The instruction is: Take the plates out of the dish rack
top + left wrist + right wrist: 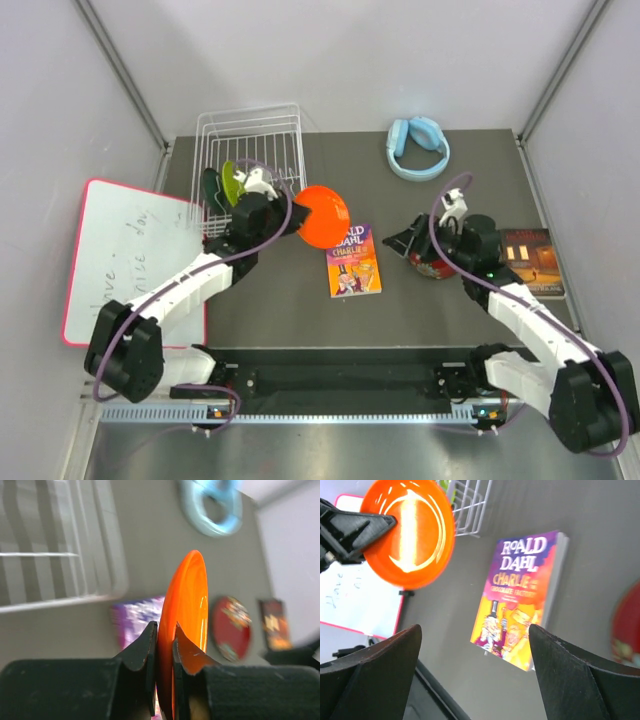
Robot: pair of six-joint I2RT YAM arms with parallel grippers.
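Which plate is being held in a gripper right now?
The orange plate, pinched at its rim by the left gripper. The dark green plate and lime green plate stand in the dish rack; the red plate lies on the table.

Before me lies a dark grey flat counter (280,310); at its far left corner stands a white wire dish rack (248,112); along the far edge, to my right of the rack, lies a pair of light blue headphones (428,135); a purple Roald Dahl paperback book (354,262) lies flat near the middle; on my right a glossy red patterned plate (231,627) rests flat, near a dark-covered book (532,262); a pink-framed whiteboard (120,260) with handwriting lies at the left edge.
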